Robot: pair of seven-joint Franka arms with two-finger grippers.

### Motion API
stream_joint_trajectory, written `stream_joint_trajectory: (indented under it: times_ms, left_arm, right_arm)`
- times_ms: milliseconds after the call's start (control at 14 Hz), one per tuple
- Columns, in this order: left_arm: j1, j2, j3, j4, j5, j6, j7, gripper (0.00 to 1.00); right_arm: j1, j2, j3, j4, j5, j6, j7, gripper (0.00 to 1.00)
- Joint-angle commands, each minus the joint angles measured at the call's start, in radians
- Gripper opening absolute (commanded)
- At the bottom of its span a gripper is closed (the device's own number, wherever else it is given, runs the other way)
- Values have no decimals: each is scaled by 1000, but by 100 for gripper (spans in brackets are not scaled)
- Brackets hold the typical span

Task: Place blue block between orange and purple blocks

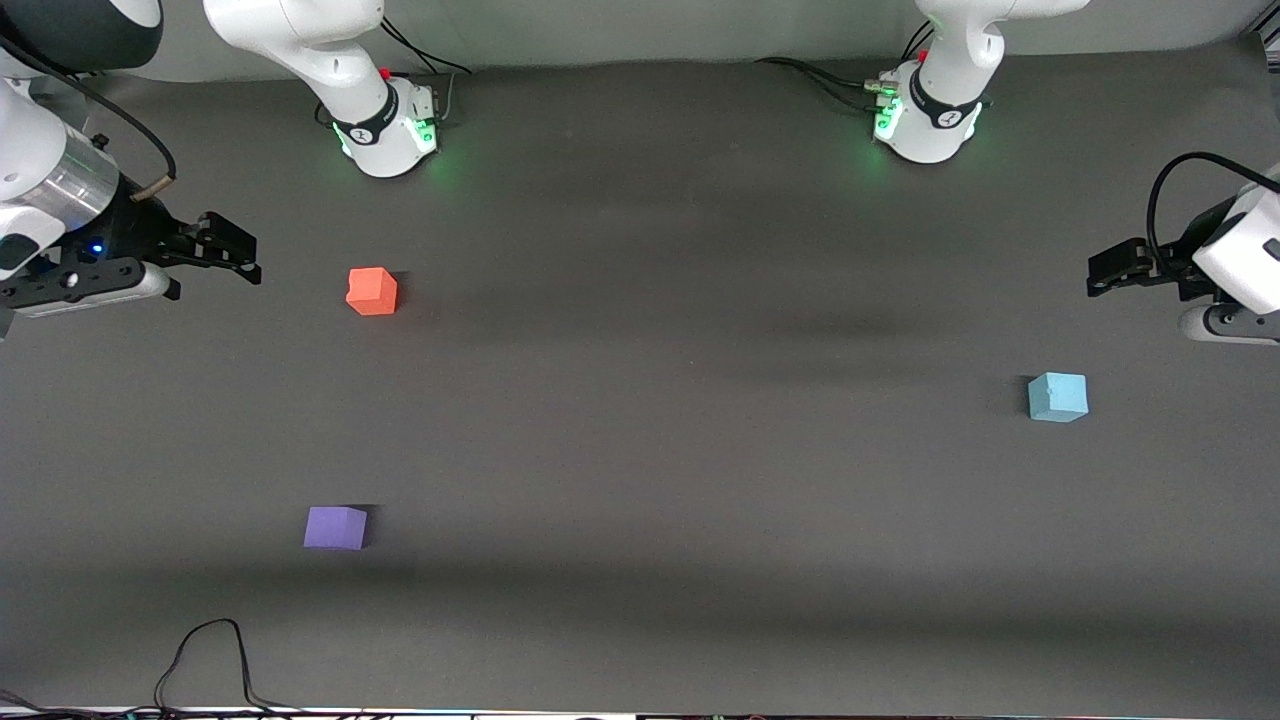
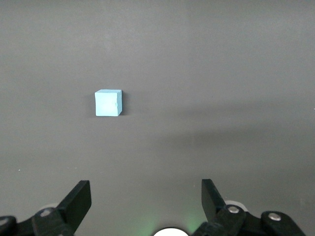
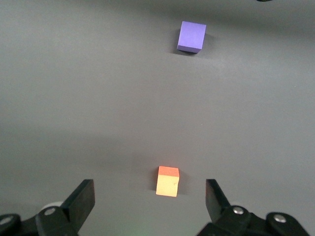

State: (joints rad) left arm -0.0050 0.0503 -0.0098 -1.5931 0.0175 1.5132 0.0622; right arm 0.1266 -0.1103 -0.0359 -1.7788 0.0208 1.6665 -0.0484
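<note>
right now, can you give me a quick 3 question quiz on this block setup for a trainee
1. True or false: the blue block already sits between the orange block and the purple block.
2. Which block lies nearest the front camera? A orange, B purple, C blue.
3. Fill in: the left gripper and the right gripper both stand ____ and hold nothing.

Key: 1 false, it lies toward the left arm's end of the table; 2 B; 3 open.

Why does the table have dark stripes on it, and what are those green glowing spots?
Front view: soft arm shadows band the table; green lights glow on both arm bases. Left wrist view: the blue block looks sharp, with a small shadow beside it and a faint green glow near the gripper.
</note>
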Motion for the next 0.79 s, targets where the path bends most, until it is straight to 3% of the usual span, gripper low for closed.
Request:
stream_joint_trajectory:
  times_ms: [0, 500, 714]
  left_arm:
    - [-7, -15, 5, -14, -8, 4, -15, 100]
    - [5, -21, 16, -25, -5, -7, 8, 100]
    - [69, -50, 40, -45, -4, -24, 163, 100]
  right_arm:
    - [15, -19, -16, -5, 22, -7, -18, 100]
    - [15, -14, -16, -5, 22, -16, -15, 100]
    - [15, -12, -16, -4, 24, -16, -15, 100]
